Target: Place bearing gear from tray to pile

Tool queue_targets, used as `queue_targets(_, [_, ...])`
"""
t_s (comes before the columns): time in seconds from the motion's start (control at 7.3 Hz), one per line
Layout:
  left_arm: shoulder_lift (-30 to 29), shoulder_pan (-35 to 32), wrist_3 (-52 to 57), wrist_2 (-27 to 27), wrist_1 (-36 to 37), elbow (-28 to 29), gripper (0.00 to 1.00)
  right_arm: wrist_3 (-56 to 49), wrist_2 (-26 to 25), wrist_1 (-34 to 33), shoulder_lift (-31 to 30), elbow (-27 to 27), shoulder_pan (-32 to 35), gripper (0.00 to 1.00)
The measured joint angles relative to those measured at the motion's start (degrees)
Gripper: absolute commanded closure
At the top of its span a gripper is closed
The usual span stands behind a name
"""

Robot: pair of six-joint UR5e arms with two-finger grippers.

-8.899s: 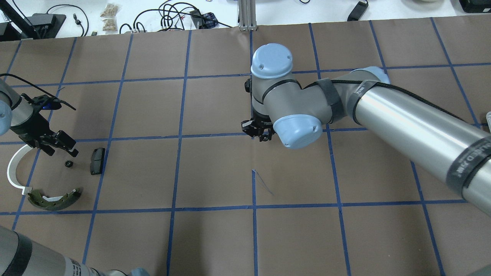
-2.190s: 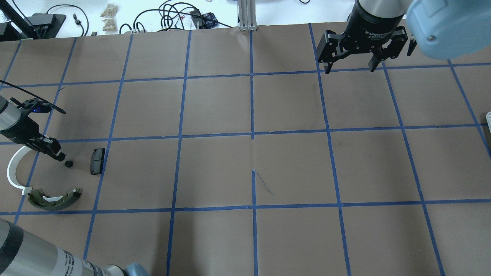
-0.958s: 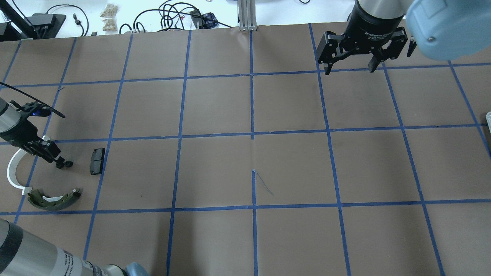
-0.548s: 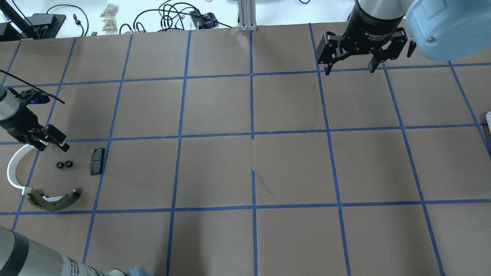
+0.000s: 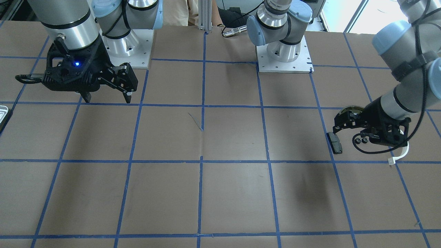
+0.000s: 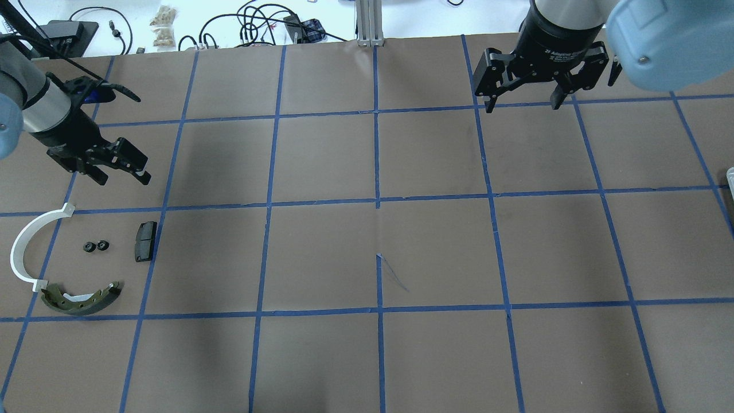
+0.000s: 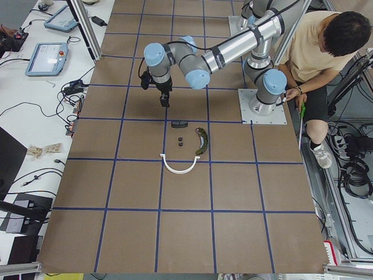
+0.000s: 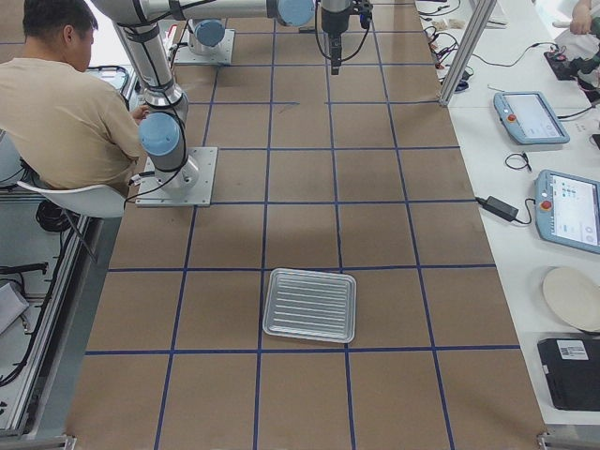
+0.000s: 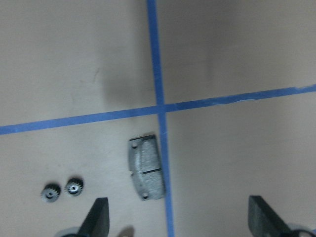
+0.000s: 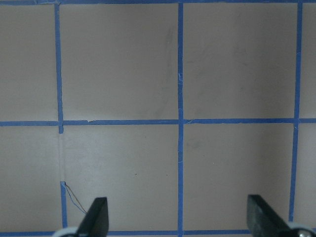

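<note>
Two small black bearing gears [image 6: 96, 246] lie side by side on the table inside the pile, between the thin white arc [image 6: 26, 246] and the dark pad [image 6: 145, 241], with the olive brake shoe [image 6: 80, 299] in front of them. They also show in the left wrist view [image 9: 62, 189] and the front view [image 5: 361, 140]. My left gripper [image 6: 121, 175] is open and empty, raised beyond the pile. My right gripper [image 6: 519, 104] is open and empty at the far right. The tray [image 8: 309, 305] appears empty in the right side view and is a sliver at the overhead edge [image 6: 731, 175].
The table is brown paper with a blue tape grid. Cables and boxes lie on the white bench past the far edge [image 6: 258, 23]. A seated person [image 7: 320, 46] is beside the robot bases.
My left gripper has let go of a second gear beside the first one, opened, and moved up and away toward the table's far side. The right arm has stayed still since two seconds ago.
</note>
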Motion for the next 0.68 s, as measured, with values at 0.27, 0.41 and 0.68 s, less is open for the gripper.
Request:
queue_targets(0.27, [5.7, -7.1, -4.7, 0.7, -1.3, -0.2, 0.0, 0.0, 0.0, 0.0, 0.0, 0.0, 0.0, 0.0])
queue_targets(0.41, [8.4, -9.9, -6.5, 1.2, -2.7, -0.4, 0.0, 0.0, 0.0, 0.0, 0.0, 0.0, 0.0, 0.0])
queue_targets(0.68, [12.5, -15.9, -10.9, 1.6, -6.0, -0.2, 0.0, 0.1, 0.0, 0.0, 0.0, 0.0, -0.1, 0.0])
